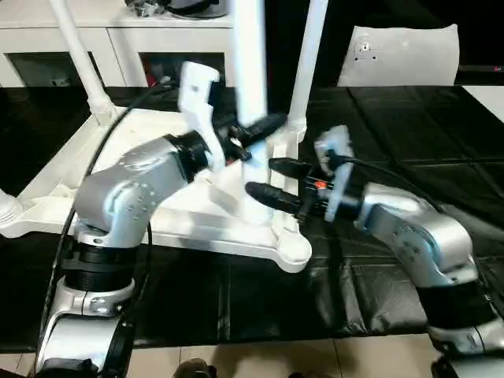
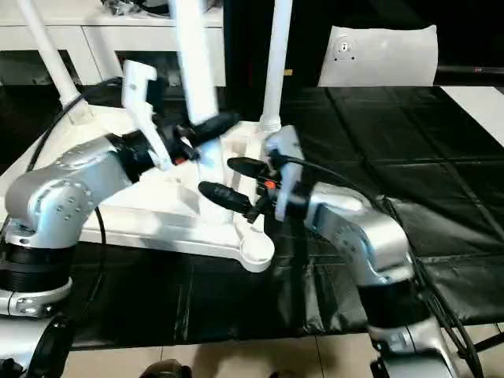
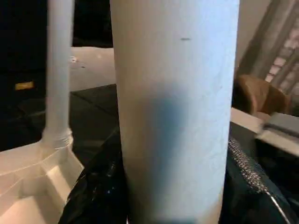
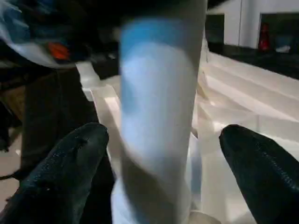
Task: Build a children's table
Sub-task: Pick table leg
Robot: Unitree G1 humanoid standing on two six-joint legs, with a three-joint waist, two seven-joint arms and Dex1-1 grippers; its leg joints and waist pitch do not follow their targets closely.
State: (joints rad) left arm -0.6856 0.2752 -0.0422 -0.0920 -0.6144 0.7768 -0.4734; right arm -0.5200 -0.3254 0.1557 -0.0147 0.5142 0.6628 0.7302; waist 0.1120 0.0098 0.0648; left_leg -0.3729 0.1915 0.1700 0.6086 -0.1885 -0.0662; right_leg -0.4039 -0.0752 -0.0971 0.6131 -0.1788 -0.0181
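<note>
The loose leg (image 1: 250,71) is standing upright over the upturned top (image 1: 157,205), blocking the middle, with the left end effector (image 1: 253,134) clamped on it and the right end effector (image 1: 276,179) gaping around its foot. Two fitted legs (image 1: 309,63) (image 1: 79,55) are fencing the far corners. The near corner socket (image 1: 293,250) is lying unblocked.

I see the white plastic square table top (image 1: 197,213) lying upside down on the black mat, two long white tapered legs (image 1: 303,71) standing in far sockets, a third leg (image 1: 250,71) upright near the middle.
</note>
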